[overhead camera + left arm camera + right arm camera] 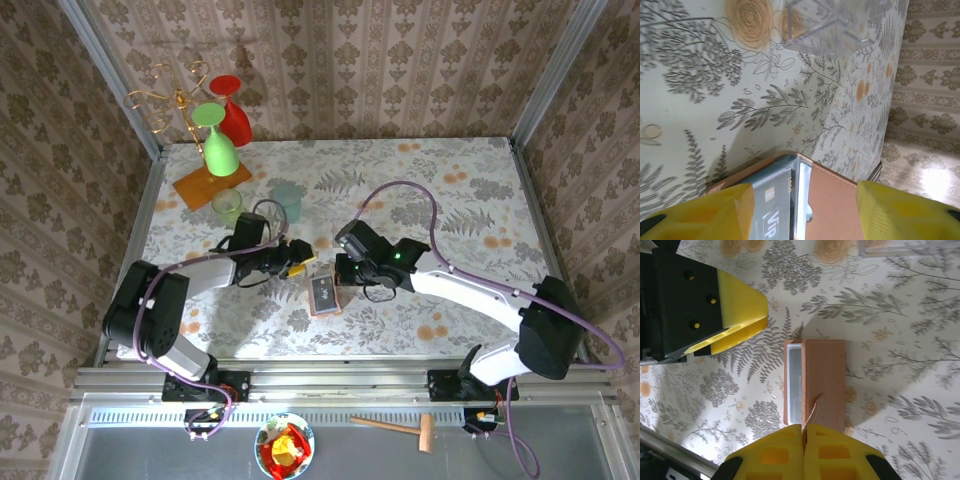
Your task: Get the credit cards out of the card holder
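Right gripper [804, 432] pinches card holder [827, 370]; left gripper [805, 195] just beside.

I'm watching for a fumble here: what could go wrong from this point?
The right gripper seems to pinch only a thin edge strip of the salmon-tan leather card holder; it may slip free. The left gripper, open just beside the holder, could close on the leather as well as the dark plastic card, dragging the holder.

damask-papered walls [350, 70]; floral tablecloth [470, 190]
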`<state>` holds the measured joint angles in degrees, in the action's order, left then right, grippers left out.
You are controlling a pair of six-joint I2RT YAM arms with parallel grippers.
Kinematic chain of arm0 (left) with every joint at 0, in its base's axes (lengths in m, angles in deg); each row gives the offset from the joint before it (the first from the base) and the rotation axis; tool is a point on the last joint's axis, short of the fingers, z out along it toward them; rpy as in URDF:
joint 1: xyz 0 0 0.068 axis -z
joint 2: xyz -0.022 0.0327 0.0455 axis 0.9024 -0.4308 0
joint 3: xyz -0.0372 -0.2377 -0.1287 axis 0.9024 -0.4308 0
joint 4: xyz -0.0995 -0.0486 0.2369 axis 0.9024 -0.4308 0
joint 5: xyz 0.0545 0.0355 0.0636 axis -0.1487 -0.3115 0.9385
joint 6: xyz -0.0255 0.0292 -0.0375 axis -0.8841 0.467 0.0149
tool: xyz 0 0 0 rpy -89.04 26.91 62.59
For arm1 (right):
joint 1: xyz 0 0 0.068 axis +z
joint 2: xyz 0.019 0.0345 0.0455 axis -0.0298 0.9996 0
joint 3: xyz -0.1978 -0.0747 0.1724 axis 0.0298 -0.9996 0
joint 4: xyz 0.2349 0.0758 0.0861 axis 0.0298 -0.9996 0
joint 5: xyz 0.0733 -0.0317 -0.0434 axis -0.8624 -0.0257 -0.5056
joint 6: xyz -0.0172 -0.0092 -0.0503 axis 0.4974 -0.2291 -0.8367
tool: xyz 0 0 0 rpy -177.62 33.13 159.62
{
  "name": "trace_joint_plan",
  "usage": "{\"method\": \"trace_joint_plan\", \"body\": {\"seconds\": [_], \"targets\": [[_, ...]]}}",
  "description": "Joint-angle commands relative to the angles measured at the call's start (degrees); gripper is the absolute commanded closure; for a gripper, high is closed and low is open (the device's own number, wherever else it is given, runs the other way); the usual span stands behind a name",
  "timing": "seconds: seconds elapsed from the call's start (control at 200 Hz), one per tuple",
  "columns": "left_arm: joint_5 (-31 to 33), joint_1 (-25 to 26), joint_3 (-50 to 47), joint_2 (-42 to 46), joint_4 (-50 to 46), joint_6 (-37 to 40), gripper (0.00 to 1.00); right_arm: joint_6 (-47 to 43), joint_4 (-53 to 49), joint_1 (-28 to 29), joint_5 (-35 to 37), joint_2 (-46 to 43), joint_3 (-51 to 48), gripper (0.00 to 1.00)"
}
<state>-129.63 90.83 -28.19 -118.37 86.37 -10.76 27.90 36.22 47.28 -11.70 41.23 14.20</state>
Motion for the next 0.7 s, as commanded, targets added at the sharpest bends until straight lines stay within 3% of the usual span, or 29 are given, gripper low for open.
{"method": "trace_joint_plan", "body": {"seconds": [0.0,0.445,0.695], "targets": [[1.4,2.8,3.0,-1.8,1.7,-1.5,0.43,0.3,-4.2,-0.6,4.2,-1.8,-2.7,1.00],[2.2,7.9,7.3,-4.7,1.7,-2.9,0.44,-1.4,-5.8,-6.2,6.9,-6.0,-13.9,1.00],[1.7,9.5,8.5,-4.8,2.9,-4.6,0.44,-3.5,-1.5,-9.4,5.7,-2.8,-17.0,1.00]]}}
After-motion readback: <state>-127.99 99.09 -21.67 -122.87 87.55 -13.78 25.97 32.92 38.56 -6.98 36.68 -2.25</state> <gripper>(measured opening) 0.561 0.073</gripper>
